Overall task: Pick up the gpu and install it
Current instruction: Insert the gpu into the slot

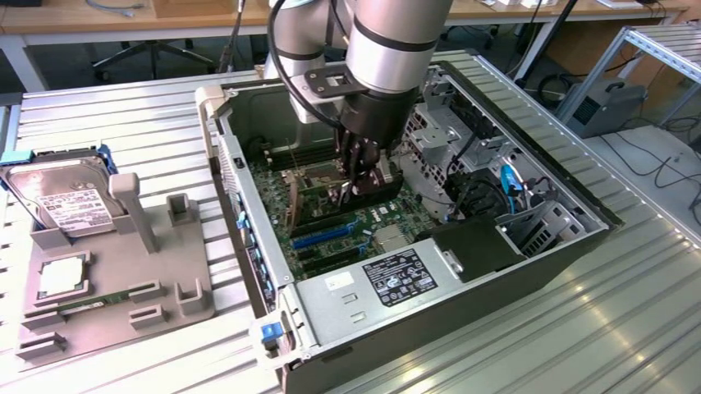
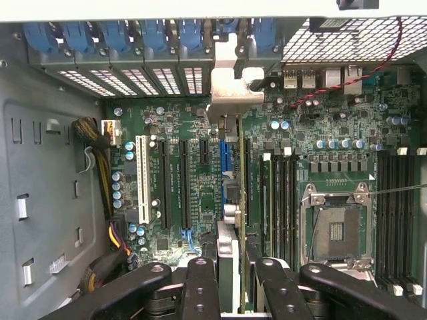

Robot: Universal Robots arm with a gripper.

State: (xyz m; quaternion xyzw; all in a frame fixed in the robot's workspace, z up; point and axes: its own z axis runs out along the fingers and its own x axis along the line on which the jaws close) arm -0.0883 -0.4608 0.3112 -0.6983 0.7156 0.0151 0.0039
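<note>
On the worktop's left edge in the exterior view, a grey tray [image 1: 121, 271] holds a hard drive [image 1: 66, 201]. Right of it, an open case [image 1: 570, 246] nearly reaches the far edge. Inside, the gripper [image 1: 348, 187] clasps the gpu [image 2: 229, 200], edge-on over the motherboard [image 2: 180, 200] slots between the case walls.

exterior high oblique, wrist close over motherboard [image 2: 200, 180]
</note>
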